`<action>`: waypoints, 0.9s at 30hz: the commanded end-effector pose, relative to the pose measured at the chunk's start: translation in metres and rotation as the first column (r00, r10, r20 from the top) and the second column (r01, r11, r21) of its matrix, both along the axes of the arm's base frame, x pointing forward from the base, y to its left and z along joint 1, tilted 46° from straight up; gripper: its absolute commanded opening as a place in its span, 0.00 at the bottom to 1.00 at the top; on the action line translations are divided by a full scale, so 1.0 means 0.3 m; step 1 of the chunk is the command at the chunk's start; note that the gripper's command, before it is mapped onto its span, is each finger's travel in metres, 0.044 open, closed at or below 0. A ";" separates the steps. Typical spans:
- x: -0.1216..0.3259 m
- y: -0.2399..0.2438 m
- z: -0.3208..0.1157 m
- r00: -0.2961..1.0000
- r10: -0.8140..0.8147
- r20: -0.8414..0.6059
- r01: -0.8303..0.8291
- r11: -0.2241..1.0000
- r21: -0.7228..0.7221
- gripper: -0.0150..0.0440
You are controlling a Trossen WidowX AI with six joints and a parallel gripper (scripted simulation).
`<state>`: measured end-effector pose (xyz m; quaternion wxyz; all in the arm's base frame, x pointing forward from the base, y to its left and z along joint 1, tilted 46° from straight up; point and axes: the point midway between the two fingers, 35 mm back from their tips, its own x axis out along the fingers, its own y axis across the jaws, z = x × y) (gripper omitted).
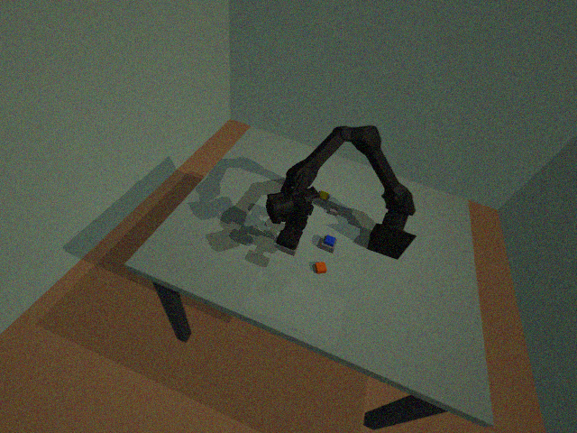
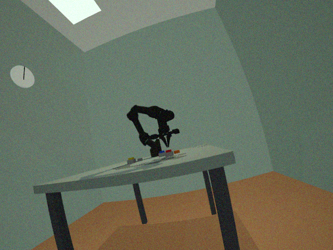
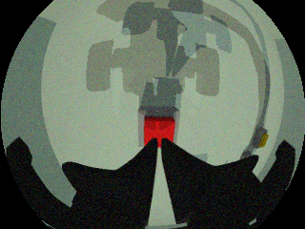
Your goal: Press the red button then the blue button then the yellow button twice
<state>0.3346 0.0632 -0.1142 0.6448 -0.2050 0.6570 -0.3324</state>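
The arm (image 1: 353,153) is matte black all over, built of thick rounded links joined by bulkier cylindrical joints, rising from a square black base (image 1: 390,240). No cables, screws or markings can be made out in the dim light. The gripper (image 3: 159,147) is equally black, its two fingers broad at the root and tapering to sharp points
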 end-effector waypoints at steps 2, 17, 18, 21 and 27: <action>-0.006 -0.027 -0.022 1.000 0.004 -0.006 -0.004 1.000 -0.006 0.29; -0.012 -0.064 -0.058 1.000 0.004 -0.006 -0.004 1.000 -0.007 0.29; -0.012 -0.064 -0.058 1.000 0.004 -0.006 -0.004 1.000 -0.007 0.29; -0.012 -0.064 -0.058 1.000 0.004 -0.006 -0.004 1.000 -0.007 0.29; -0.012 -0.064 -0.058 1.000 0.004 -0.006 -0.004 1.000 -0.007 0.29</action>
